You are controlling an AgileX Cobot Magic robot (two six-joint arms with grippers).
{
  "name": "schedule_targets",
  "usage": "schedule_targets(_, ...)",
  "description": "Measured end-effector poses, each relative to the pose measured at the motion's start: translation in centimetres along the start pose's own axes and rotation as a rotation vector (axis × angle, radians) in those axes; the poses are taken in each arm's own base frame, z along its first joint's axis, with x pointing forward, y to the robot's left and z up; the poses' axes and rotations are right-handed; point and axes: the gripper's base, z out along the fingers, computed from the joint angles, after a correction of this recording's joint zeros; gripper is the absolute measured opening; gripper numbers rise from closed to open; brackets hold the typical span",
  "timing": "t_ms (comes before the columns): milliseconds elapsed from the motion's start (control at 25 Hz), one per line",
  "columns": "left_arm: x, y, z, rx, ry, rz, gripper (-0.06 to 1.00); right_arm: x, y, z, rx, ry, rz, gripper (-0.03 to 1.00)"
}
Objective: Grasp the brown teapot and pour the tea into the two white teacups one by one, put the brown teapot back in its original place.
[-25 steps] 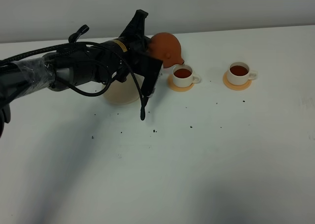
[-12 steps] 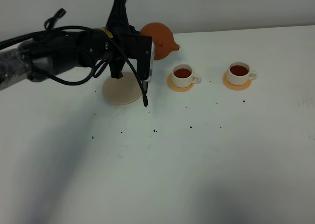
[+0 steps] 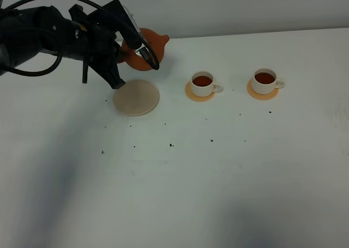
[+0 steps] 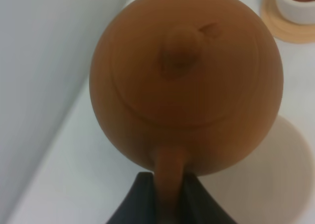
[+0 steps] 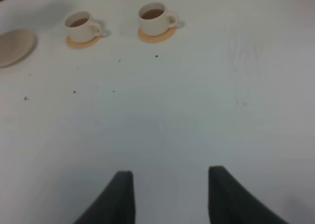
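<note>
Clamping its handle, left gripper holds brown teapot spout toward the cups.

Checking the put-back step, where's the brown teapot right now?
In the exterior high view, the brown teapot hangs at upper left, held by the left claw just behind the cream saucer.

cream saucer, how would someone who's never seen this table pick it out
On the white table, look left of the two white teacups on small orange coasters. The round flat cream-beige saucer lies bare there, below the held brown clay teapot. It is wider and paler than the coasters and carries nothing.
</note>
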Motion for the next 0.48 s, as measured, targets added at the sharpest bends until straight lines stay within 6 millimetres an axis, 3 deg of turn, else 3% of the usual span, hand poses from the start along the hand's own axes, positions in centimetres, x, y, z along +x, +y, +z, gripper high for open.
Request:
schedule_targets(280,1.1,-0.2,0.1,0.051,0.085,-0.301,0.12,0.0,0.0,0.0,0.0,0.0,0.0,0.36)
schedule_targets(480,2.9,-1.4,1.3,0.055,0.121,-0.401,0.12,0.0,0.0,0.0,0.0,0.0,0.0,0.36)
